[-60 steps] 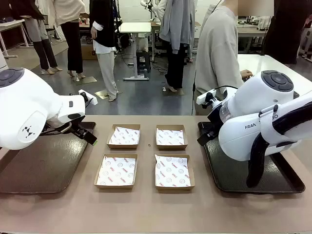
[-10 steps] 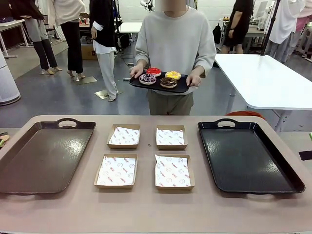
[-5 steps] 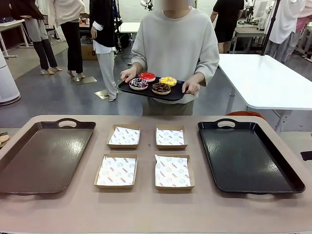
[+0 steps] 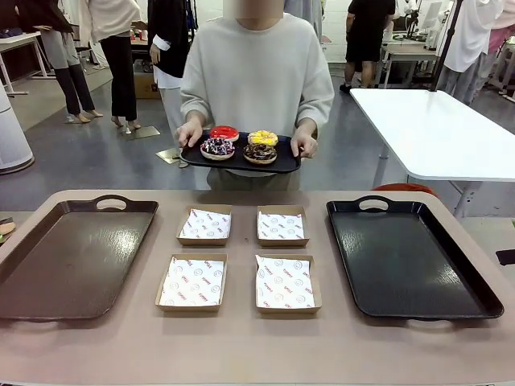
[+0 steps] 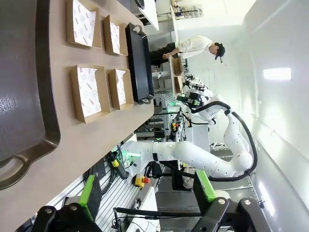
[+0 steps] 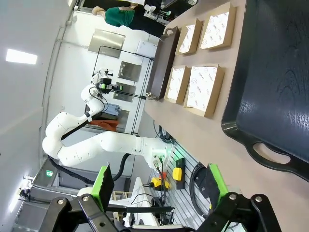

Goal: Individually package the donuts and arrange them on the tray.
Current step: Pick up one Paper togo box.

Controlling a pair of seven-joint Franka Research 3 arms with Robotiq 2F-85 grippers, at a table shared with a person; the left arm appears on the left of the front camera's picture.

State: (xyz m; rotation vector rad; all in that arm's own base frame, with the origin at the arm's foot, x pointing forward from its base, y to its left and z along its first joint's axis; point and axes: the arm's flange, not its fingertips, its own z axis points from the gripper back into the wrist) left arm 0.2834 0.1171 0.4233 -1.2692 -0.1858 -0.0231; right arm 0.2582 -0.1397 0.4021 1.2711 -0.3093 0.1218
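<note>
Off the left edge of the surface, the left end effector (image 5: 147,193) hangs with jaws wide apart and nothing between them. Off the right edge, the right end effector (image 6: 160,183) does the same, and each looks sideways across the surface. Between them lie a brown tray (image 4: 72,257), four lined boxes (image 4: 203,225) and a black tray (image 4: 410,261). Past the far edge, near mid-width and a shade toward the left arm, a person (image 4: 257,72) holds a small tray (image 4: 283,161) carrying all four donuts (image 4: 239,145). Neither arm looks clearly nearer, so the reach would be forward and inward.
</note>
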